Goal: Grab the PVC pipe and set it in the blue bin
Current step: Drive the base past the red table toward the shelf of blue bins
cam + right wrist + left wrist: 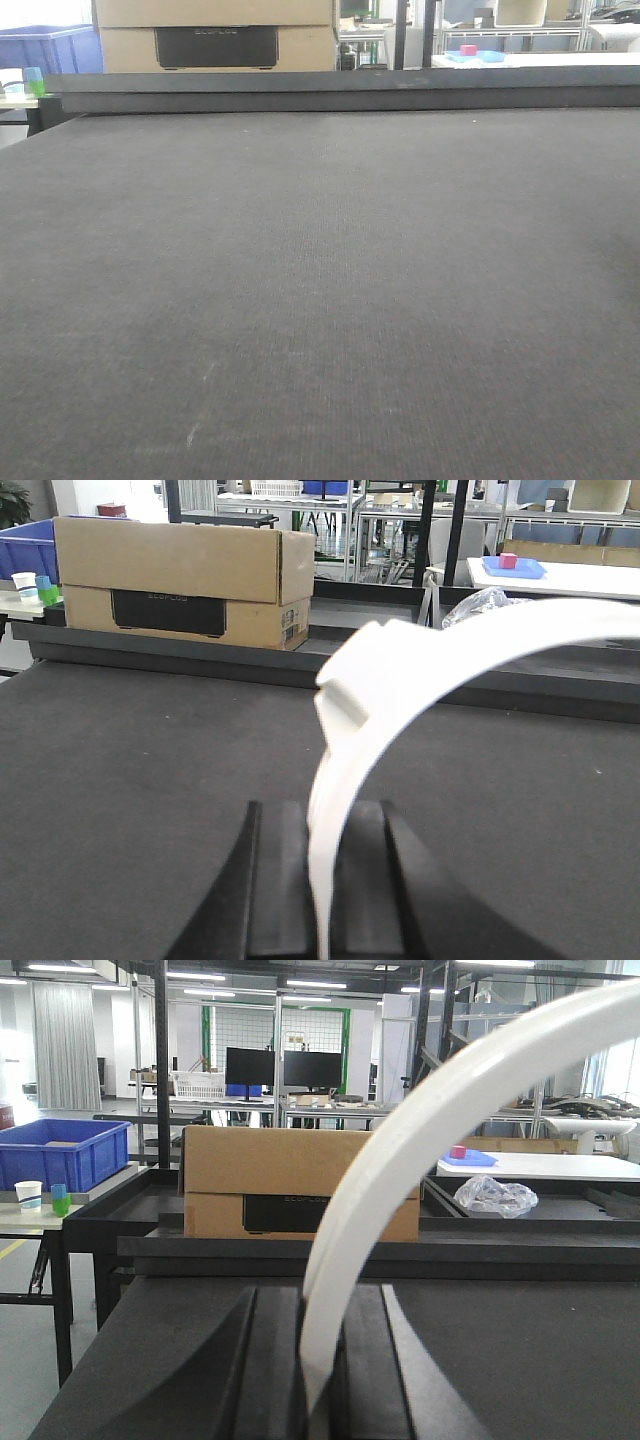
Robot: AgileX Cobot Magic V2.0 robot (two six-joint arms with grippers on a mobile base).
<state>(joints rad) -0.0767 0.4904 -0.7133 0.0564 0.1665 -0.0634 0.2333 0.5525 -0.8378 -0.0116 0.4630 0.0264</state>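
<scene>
Two narrow hands: my left hand (320,1300) and right hand (325,810) each flank a curved white strip (430,1130). I cannot tell where the PVC pipe lies. The left-wrist view shows the blue bin (60,1150) best.

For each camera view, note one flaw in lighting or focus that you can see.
Exterior front-facing: the bright patch at top left is blown out white, and the dark mat looks flat. Left wrist: the near white strip is overexposed. Right wrist: its white strip is blurred, while the cardboard box behind is sharper.
</scene>
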